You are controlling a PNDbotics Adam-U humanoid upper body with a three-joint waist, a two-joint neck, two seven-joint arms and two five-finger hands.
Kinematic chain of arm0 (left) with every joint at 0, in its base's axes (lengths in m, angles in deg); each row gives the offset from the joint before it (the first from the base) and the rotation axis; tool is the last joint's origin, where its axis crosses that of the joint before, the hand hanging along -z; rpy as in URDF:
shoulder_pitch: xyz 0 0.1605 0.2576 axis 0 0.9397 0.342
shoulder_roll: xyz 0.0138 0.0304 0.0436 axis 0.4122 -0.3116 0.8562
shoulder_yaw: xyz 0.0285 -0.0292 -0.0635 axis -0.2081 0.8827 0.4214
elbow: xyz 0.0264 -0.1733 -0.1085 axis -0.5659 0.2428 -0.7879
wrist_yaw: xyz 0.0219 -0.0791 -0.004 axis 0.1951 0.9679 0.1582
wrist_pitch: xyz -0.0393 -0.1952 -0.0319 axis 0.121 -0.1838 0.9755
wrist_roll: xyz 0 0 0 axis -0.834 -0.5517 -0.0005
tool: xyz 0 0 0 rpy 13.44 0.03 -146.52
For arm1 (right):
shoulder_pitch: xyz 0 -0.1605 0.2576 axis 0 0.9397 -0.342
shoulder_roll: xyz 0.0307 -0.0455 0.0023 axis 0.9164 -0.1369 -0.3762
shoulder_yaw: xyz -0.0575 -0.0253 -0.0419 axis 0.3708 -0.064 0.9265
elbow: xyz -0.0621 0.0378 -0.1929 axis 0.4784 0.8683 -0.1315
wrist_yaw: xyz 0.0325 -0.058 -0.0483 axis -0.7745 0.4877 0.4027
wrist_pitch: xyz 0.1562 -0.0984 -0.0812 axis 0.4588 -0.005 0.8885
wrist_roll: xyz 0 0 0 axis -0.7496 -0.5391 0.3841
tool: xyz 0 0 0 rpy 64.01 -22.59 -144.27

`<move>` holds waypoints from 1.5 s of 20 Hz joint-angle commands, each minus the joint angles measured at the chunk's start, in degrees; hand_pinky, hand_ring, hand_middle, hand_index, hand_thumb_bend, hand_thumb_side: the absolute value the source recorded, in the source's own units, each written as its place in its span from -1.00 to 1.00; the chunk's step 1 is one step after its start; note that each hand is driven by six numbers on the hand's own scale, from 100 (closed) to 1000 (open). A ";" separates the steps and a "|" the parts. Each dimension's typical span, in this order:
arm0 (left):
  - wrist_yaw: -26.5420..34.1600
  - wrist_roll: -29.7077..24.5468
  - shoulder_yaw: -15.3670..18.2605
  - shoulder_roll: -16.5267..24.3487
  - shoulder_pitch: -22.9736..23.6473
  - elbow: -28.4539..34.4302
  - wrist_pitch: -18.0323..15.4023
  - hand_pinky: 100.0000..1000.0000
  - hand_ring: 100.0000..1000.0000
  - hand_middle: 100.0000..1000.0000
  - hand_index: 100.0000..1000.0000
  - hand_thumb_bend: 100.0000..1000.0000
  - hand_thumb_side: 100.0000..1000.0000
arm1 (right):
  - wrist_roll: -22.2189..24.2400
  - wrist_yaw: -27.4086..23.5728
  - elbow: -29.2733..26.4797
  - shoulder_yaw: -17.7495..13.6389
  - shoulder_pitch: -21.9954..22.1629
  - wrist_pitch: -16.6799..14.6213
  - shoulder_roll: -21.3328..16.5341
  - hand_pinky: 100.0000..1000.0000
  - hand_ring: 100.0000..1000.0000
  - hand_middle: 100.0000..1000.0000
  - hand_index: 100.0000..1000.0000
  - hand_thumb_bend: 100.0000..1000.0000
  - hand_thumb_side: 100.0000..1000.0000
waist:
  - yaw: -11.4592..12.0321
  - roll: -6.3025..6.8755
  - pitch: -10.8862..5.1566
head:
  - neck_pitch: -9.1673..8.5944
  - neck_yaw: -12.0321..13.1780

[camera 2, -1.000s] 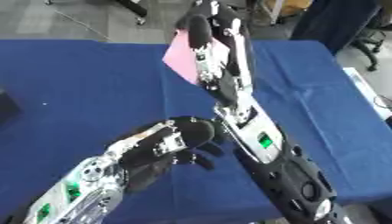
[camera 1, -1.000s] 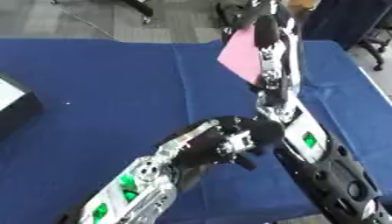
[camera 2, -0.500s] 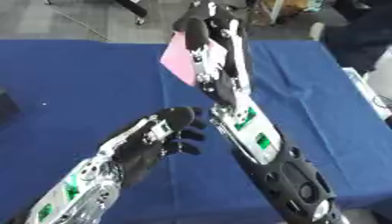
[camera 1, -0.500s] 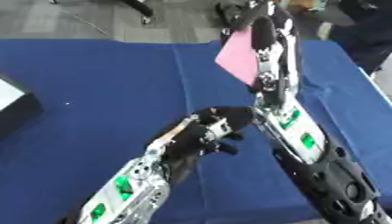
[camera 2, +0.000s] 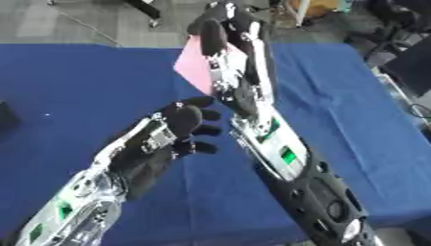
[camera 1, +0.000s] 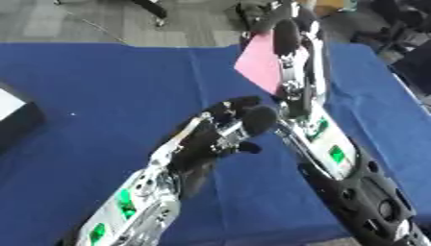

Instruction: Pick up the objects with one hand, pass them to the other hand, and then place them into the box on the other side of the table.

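One pink flat object [camera 1: 262,63] is the only task thing clearly showing; it is held up above the far middle of the blue desk [camera 1: 101,86], and much of it is covered by the right hand [camera 1: 290,36] and forearm in front of it, so its full outline cannot be made out. That right hand has its fingers [camera 2: 212,36] curled on the pink object's upper edge, near the far rim of the desk. Nearer the camera, the left hand [camera 1: 227,127] is raised mid-desk just beside the right forearm, its dark fingers [camera 2: 200,102] spread and relaxed, holding nothing; whether it touches the forearm is hard to tell. At the left edge a dark box [camera 1: 15,117] with a pale top is cut off by the frame.
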 commanded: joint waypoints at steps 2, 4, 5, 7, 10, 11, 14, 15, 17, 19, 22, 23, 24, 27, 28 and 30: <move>2.66 -0.03 0.14 -0.87 -2.10 3.63 1.50 0.32 0.45 0.36 0.60 1.00 -0.20 | -0.76 -1.04 -0.88 0.09 -0.33 1.28 -0.39 -1.00 -0.81 -0.89 -0.66 -1.00 -0.18 | -0.06 0.07 -0.67 | -0.12 -0.27; 3.49 0.85 0.11 -1.06 -2.61 4.50 2.45 0.32 0.45 0.36 0.60 1.00 -0.17 | -1.18 -1.35 -0.88 0.12 -0.31 1.64 -0.40 -1.00 -0.82 -0.90 -0.66 -1.00 -0.18 | -0.06 0.06 -0.72 | -0.12 -0.33; 3.79 1.38 0.08 -1.20 -2.78 4.78 2.91 0.32 0.45 0.36 0.60 1.00 -0.16 | -1.43 -1.44 -0.88 0.09 -0.31 1.74 -0.38 -1.00 -0.84 -0.91 -0.66 -1.00 -0.18 | -0.06 0.04 -0.74 | -0.12 -0.35; 4.21 2.50 -0.01 -1.60 -2.93 4.87 3.60 0.32 0.45 0.36 0.59 1.00 -0.11 | -1.98 -1.47 -0.88 -0.01 -0.29 1.83 -0.29 -1.00 -0.86 -0.92 -0.66 -1.00 -0.18 | -0.10 0.01 -0.75 | -0.12 -0.31; 4.40 4.23 -0.10 -2.20 -2.75 4.08 3.95 0.31 0.44 0.35 0.58 1.00 -0.05 | -2.73 -1.21 -0.88 -0.14 -0.25 1.86 -0.07 -1.00 -0.88 -0.93 -0.66 -1.00 -0.18 | -0.19 -0.05 -0.75 | -0.12 -0.23; 4.33 4.76 -0.11 -2.39 -2.60 3.60 3.89 0.31 0.44 0.35 0.58 1.00 -0.05 | -2.91 -1.11 -0.88 -0.17 -0.24 1.84 0.01 -1.00 -0.88 -0.93 -0.66 -1.00 -0.18 | -0.21 -0.08 -0.73 | -0.12 -0.17; 3.82 5.95 0.13 -2.96 -2.03 1.91 2.97 0.31 0.44 0.34 0.58 1.00 -0.06 | -3.25 -0.81 -0.88 -0.23 -0.24 1.71 0.20 -1.00 -0.89 -0.93 -0.66 -1.00 -0.18 | -0.28 -0.15 -0.68 | -0.12 -0.06; 3.59 6.31 0.34 -3.13 -1.80 1.25 2.48 0.30 0.44 0.34 0.57 1.00 -0.06 | -3.31 -0.73 -0.88 -0.25 -0.25 1.65 0.23 -1.00 -0.89 -0.93 -0.66 -1.00 -0.18 | -0.30 -0.17 -0.66 | -0.12 -0.03; 3.23 6.95 0.75 -3.49 -1.42 -0.10 1.34 0.30 0.43 0.34 0.57 1.00 -0.06 | -3.39 -0.63 -0.88 -0.28 -0.30 1.51 0.25 -1.00 -0.88 -0.93 -0.66 -1.00 -0.18 | -0.33 -0.19 -0.62 | -0.12 -0.01; 3.09 7.34 1.07 -3.81 -1.08 -1.23 0.23 0.30 0.43 0.34 0.57 1.00 -0.06 | -3.38 -0.54 -0.88 -0.30 -0.39 1.32 0.23 -1.00 -0.88 -0.93 -0.66 -1.00 -0.18 | -0.35 -0.21 -0.57 | -0.12 -0.03; 2.91 7.48 1.28 -4.14 -0.62 -2.45 -1.02 0.31 0.43 0.34 0.57 1.00 -0.06 | -3.26 -0.44 -0.88 -0.30 -0.43 1.08 0.21 -1.00 -0.88 -0.93 -0.66 -1.00 -0.18 | -0.40 -0.22 -0.55 | -0.12 -0.07; 2.84 7.48 1.28 -4.21 -0.48 -2.80 -1.27 0.31 0.43 0.34 0.57 1.00 -0.06 | -3.20 -0.42 -0.88 -0.29 -0.44 1.02 0.19 -1.00 -0.88 -0.93 -0.66 -1.00 -0.18 | -0.40 -0.22 -0.54 | -0.12 -0.11; 2.78 7.52 1.26 -4.29 -0.34 -3.16 -1.45 0.31 0.43 0.34 0.57 1.00 -0.06 | -3.14 -0.39 -0.88 -0.28 -0.46 0.94 0.15 -1.00 -0.88 -0.93 -0.66 -1.00 -0.18 | -0.41 -0.22 -0.54 | -0.12 -0.16; 2.78 7.61 1.29 -4.50 -0.04 -3.97 -2.02 0.31 0.43 0.34 0.57 1.00 -0.05 | -2.99 -0.28 -0.88 -0.29 -0.51 0.69 0.09 -1.00 -0.88 -0.93 -0.66 -1.00 -0.18 | -0.42 -0.22 -0.52 | -0.12 -0.23; 2.82 7.60 1.32 -4.57 -0.03 -4.08 -2.20 0.31 0.43 0.34 0.57 1.00 -0.05 | -2.97 -0.25 -0.88 -0.31 -0.54 0.61 0.06 -1.00 -0.88 -0.93 -0.66 -1.00 -0.18 | -0.41 -0.22 -0.51 | -0.12 -0.25; 2.93 7.52 1.42 -4.69 -0.08 -3.99 -2.50 0.31 0.43 0.34 0.57 1.00 -0.05 | -2.96 -0.19 -0.88 -0.32 -0.58 0.47 0.02 -1.00 -0.88 -0.93 -0.66 -1.00 -0.18 | -0.41 -0.22 -0.51 | -0.12 -0.26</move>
